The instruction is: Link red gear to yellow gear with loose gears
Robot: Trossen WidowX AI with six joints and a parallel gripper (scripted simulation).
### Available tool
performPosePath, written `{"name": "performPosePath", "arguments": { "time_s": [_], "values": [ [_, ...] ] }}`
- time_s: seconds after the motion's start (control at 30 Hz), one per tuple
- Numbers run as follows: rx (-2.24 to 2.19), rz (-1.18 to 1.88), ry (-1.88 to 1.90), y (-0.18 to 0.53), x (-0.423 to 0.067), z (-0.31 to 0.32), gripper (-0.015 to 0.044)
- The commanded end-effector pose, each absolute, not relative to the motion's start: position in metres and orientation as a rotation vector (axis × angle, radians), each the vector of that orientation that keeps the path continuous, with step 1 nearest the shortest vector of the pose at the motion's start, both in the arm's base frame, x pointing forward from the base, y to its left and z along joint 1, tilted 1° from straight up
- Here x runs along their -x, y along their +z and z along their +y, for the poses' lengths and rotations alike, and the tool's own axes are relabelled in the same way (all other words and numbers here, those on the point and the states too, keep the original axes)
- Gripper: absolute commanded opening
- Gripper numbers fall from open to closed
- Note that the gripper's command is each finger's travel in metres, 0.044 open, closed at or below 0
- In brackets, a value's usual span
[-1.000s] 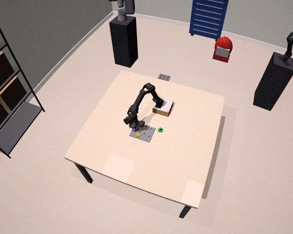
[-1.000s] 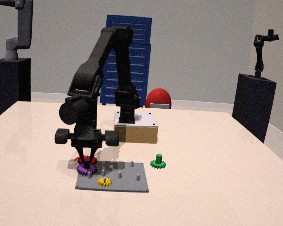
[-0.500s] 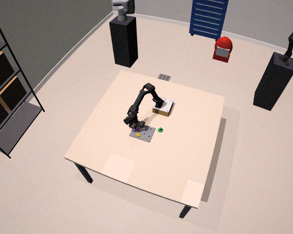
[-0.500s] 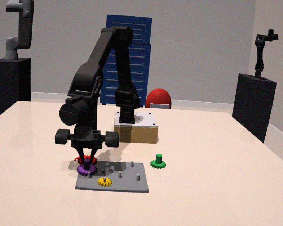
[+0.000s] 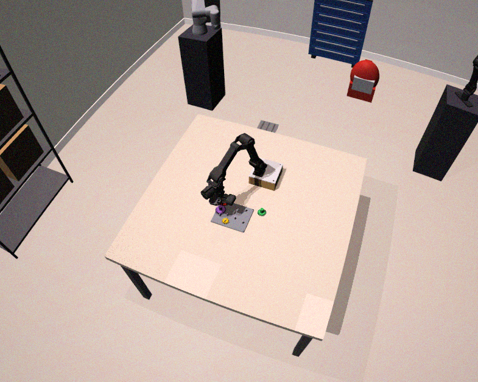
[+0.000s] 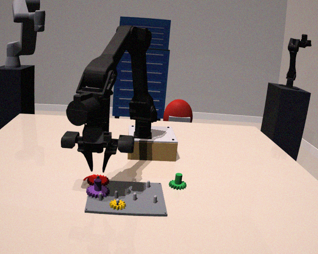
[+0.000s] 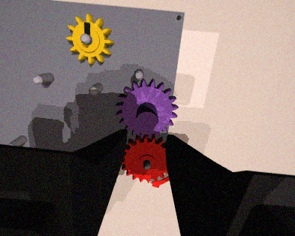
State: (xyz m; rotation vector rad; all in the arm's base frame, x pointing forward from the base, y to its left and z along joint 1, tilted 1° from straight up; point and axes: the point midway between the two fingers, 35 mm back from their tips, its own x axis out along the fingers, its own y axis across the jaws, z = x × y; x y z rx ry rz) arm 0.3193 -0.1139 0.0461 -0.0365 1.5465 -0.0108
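The pale wooden table (image 5: 272, 255) (image 6: 222, 224) (image 7: 253, 83) bears the black six-joint arm (image 5: 228, 159) (image 6: 138, 68), whose gripper (image 5: 219, 202) (image 6: 97, 171) (image 7: 146, 136) is above the upper left of the flat grey board (image 5: 246, 222) (image 6: 142, 208) (image 7: 28, 30) in the exterior view. Its jaws stand partly open, with nothing between them.

Below and just in front is the purple toothed gear with a tall round hub (image 5: 220, 210) (image 6: 91, 191) (image 7: 161, 101), beside the red gear (image 5: 224, 204) (image 6: 94, 178) (image 7: 140, 154) and apparently meshing with it. The green gear with an upright hub (image 5: 262, 211) (image 6: 178, 178) stands on the table, right of the board. The yellow gear with a black stripe (image 5: 225, 221) (image 6: 114, 204) (image 7: 97, 43) is at lower centre-left of the board, apart from the purple one.

So the first link looks placed; the green one probably remains to bridge the gap, then the retreat.

The purple gear hides any peg beneath it, and its flat seating cannot be confirmed. The fingers partly cover the red gear in the wrist view, which leaves the green gear out.
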Motion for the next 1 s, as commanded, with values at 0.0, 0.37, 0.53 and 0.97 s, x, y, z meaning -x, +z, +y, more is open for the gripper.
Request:
{"name": "performPosePath", "arguments": {
  "time_s": [0.0,0.37,0.53,0.97],
  "values": [
    [0.034,1.541,-0.018,0.059,-0.319,-0.114,0.0140],
    [-0.210,1.530,-0.227,0.047,-0.296,0.033,0.0429],
    [-0.300,1.522,-0.310,0.045,-0.270,0.078,0.0440],
    [-0.407,1.509,-0.410,0.041,-0.231,0.120,0.0440]
  ]
}}
